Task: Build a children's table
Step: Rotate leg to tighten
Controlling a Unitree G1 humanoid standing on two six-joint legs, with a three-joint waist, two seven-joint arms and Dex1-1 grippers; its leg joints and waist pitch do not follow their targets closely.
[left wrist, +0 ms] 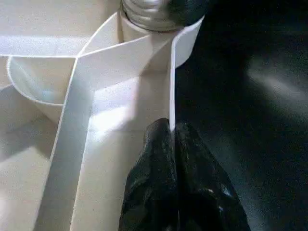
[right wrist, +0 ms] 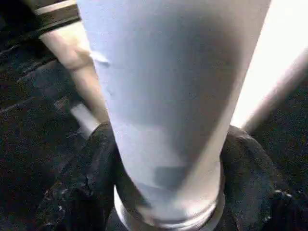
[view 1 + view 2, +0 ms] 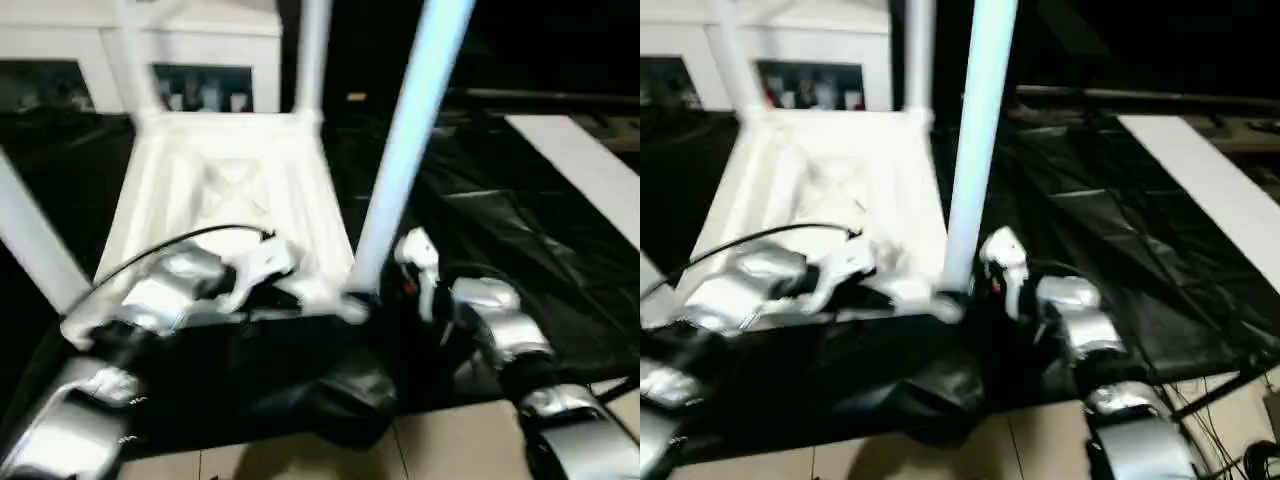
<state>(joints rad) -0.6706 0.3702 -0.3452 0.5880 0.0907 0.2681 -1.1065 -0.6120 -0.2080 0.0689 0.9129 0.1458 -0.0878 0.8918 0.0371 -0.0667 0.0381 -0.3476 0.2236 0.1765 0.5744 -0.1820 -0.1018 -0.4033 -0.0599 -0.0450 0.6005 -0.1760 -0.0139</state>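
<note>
White ribbed square plastic tabletop [image 3: 230, 190] rim pinched by left gripper [image 1: 173, 139] | long white tapered tube leg [image 3: 405, 150] at its near corner clasped by right gripper [image 2: 166, 178] | risk: leg cross-threaded if tilted.

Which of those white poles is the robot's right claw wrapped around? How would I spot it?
Find the white square tabletop lying upside down on the black sheet. At its near corner on the robot's right stands one leg, with the right claw around its base. It is the thickest-looking pole, nearest the camera, tinted pale blue and leaning slightly, unlike the thinner far legs.
</note>
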